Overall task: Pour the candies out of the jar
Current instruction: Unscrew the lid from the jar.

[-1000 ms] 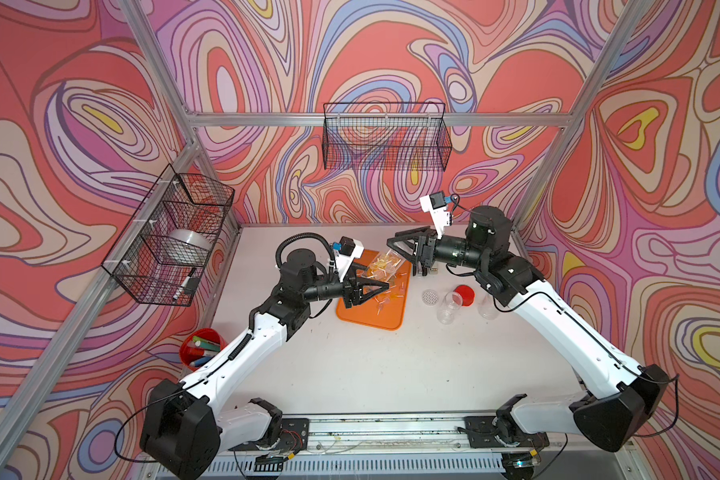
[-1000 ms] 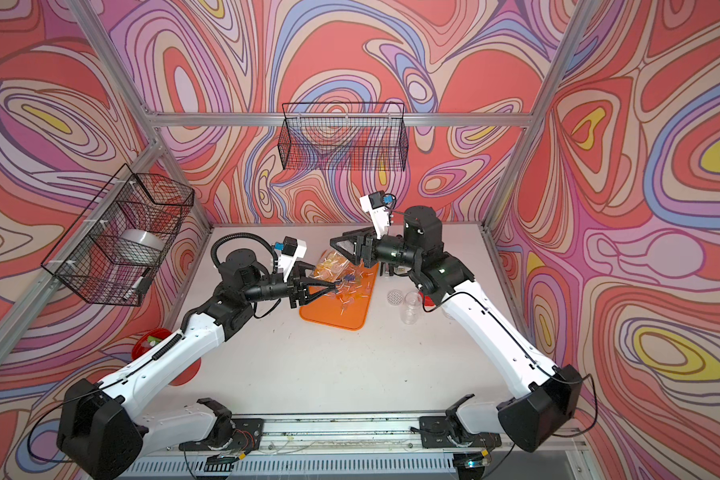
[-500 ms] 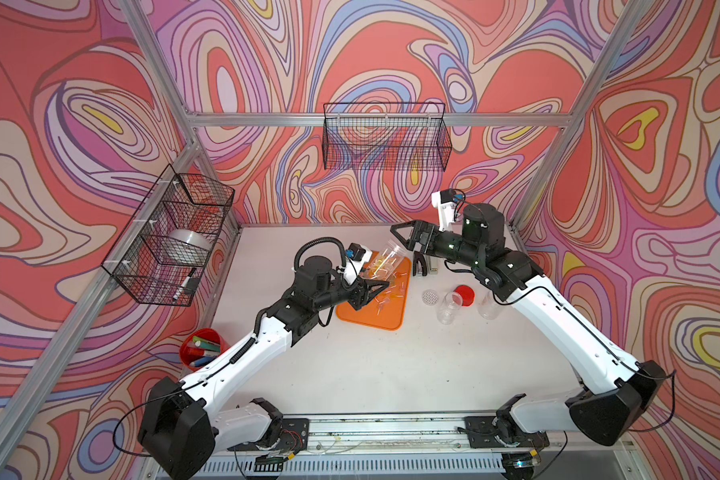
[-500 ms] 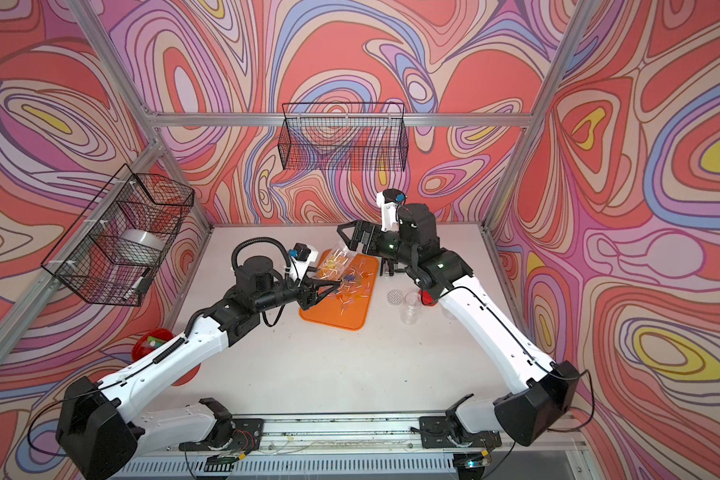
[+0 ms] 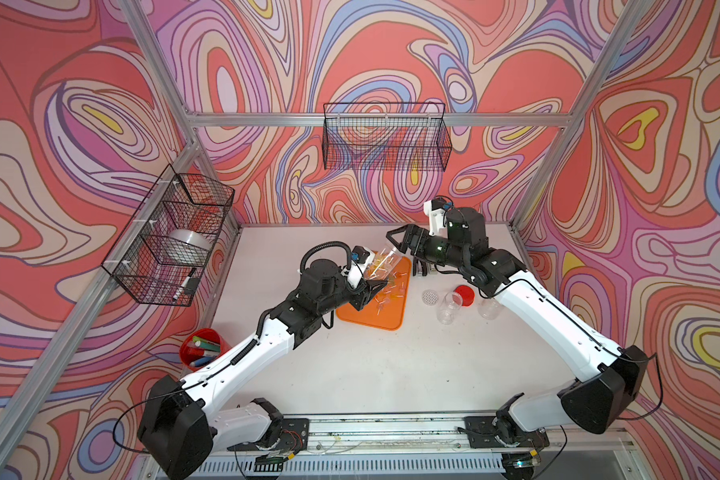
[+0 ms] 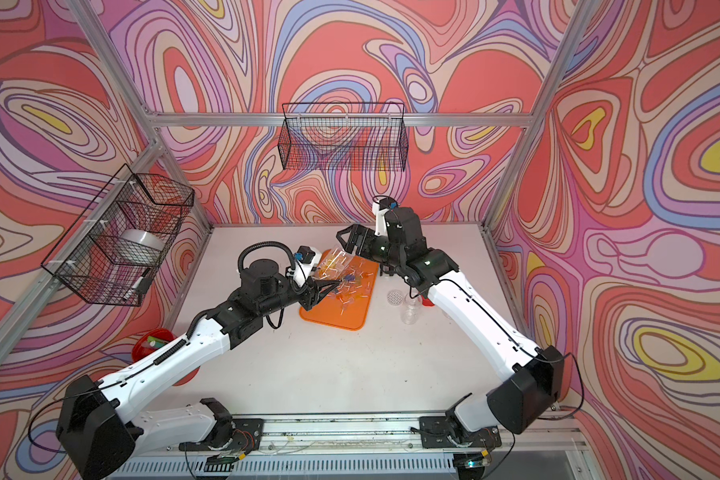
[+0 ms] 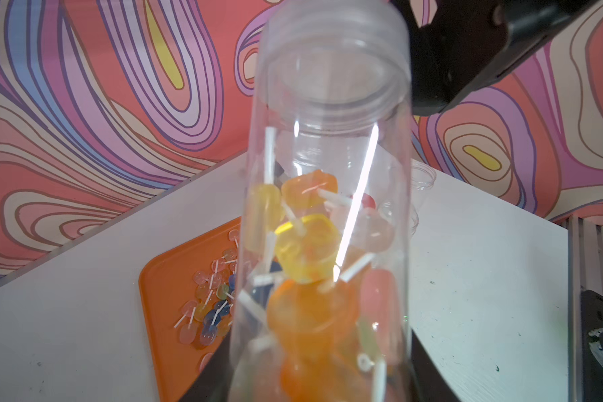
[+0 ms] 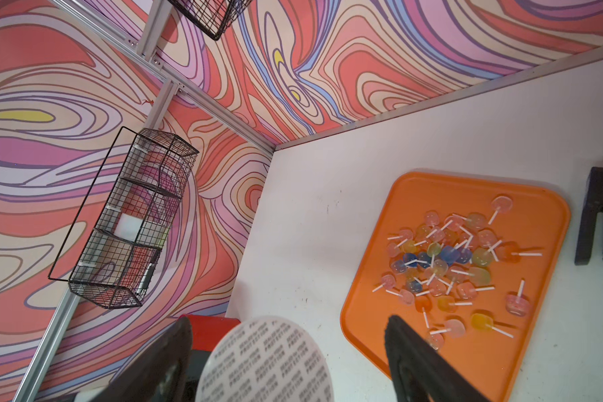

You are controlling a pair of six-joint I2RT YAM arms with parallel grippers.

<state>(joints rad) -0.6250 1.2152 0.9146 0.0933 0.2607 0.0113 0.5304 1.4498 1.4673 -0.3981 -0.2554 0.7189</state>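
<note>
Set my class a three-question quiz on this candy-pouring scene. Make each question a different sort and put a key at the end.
1. True or false: the raised jar is empty.
2. Where do the poured candies lie? A) in the red cup B) on the orange tray C) in a wire basket
3. Which gripper holds the jar?
Key: 1 false, candies are inside it; 2 B; 3 the left gripper.
</note>
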